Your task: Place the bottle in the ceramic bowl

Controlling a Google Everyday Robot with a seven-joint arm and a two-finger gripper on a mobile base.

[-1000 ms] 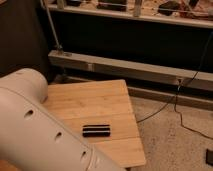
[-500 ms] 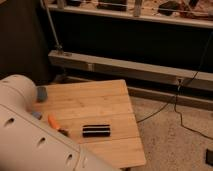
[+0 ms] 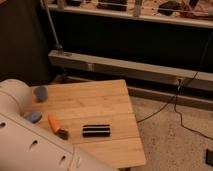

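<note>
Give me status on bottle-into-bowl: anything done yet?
Nothing looks done. Neither the bottle nor the ceramic bowl is in view, and the gripper is out of frame. In hand: only the white arm shows, covering the lower left of the wooden table. Visible there are a blue cup, an orange-handled brush and a black striped block. Left: find, grasp, place.

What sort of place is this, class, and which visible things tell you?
Probably a workshop or lab: a low light-wood table, a long grey metal rail behind it, black cables trailing across speckled floor. The pincer is out of view.

Wooden table (image 3: 100, 102); orange-handled brush (image 3: 57, 126), black bar (image 3: 96, 131), two blue-grey items; gripper unseen.
</note>
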